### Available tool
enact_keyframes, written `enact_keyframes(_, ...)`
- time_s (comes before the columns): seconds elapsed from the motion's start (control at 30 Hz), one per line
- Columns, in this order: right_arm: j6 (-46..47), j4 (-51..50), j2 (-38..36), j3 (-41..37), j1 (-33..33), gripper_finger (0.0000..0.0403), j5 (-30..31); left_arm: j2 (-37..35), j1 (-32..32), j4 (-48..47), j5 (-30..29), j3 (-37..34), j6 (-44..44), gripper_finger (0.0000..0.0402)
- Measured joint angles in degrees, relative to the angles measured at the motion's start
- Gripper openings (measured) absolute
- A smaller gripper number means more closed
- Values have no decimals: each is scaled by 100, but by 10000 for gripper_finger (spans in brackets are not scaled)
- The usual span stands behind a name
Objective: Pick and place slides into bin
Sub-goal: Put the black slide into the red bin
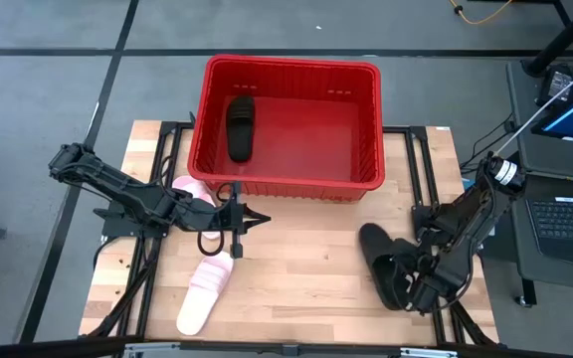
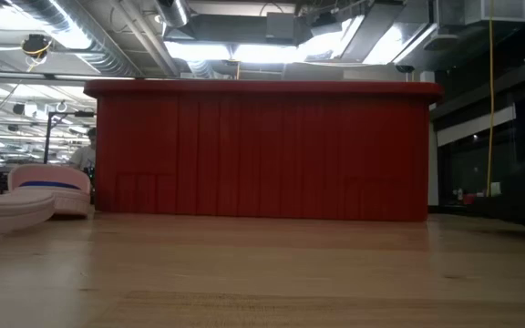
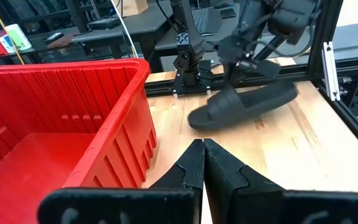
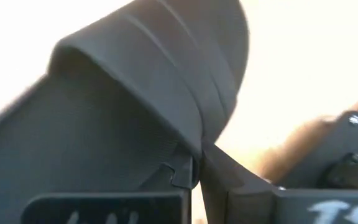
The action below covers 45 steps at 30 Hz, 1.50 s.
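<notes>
The red bin (image 1: 291, 124) stands at the table's far middle with one black slide (image 1: 239, 127) lying inside. My left gripper (image 1: 252, 219) is shut and empty, just in front of the bin's near wall. One pink slide (image 1: 187, 187) lies by the bin's near left corner and another (image 1: 205, 288) lies near the table's front edge. My right gripper (image 1: 414, 286) is shut on the second black slide (image 1: 378, 261) at the table's right. That slide also shows in the left wrist view (image 3: 244, 106). My right gripper pinches the black slide between its two fingers at the edge of the wide strap (image 4: 194, 146). The fingers come at it from above and from the table's right. The slide is tilted, its end toward the bin (image 3: 197, 118) low by the tabletop. Whether that end touches, I cannot tell.
The bin's near wall (image 2: 262, 150) fills the low view, with the pink slides (image 2: 25, 196) at its left. Bare wooden tabletop (image 1: 306, 268) lies between the two grippers. A laptop (image 1: 565, 214) stands off the table at the right.
</notes>
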Motion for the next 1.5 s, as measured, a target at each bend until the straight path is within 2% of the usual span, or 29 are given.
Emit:
enact_keyframes(0.3, 0, -18, 0, 612, 0, 16, 707, 0, 0, -20, 1, 0, -59, 1)
enact_keyframes(0.5, -26, -55, 0, 899, -195, 16, 1327, -2, -1, 966, 598, -4, -153, 1)
enact_keyframes(0.6, -136, -81, 0, 1000, -426, 16, 1569, -4, 0, 1177, 651, -4, -103, 2)
enact_keyframes(0.73, -822, -27, 0, 1257, -720, 16, 2058, 10, 0, 1311, 643, -4, -78, 1)
enact_keyframes(0.83, -1503, 10, 0, 1579, -883, 16, 2470, 65, -11, 1782, 792, -4, -212, 2)
enact_keyframes(0.93, -2281, 15, 0, 2011, -1035, 16, 2766, 117, -77, 2324, 1101, -4, 42, 1)
enact_keyframes(1.03, -3041, 20, 0, 2440, -1184, 16, 3187, 165, -184, 2674, 1160, -4, 287, 2)
enact_keyframes(1.23, -4038, 28, 0, 3031, -1614, 16, 4343, 407, -425, 3394, 556, -2, 853, 1)
enact_keyframes(1.33, -4354, 25, 0, 3164, -1913, 16, 4652, 583, -524, 3746, 205, 17, 1304, 1)
enact_keyframes(1.5, -4889, 401, 0, 3248, -2526, 16, 4906, 1024, -560, 3356, -630, 626, 1628, 2)
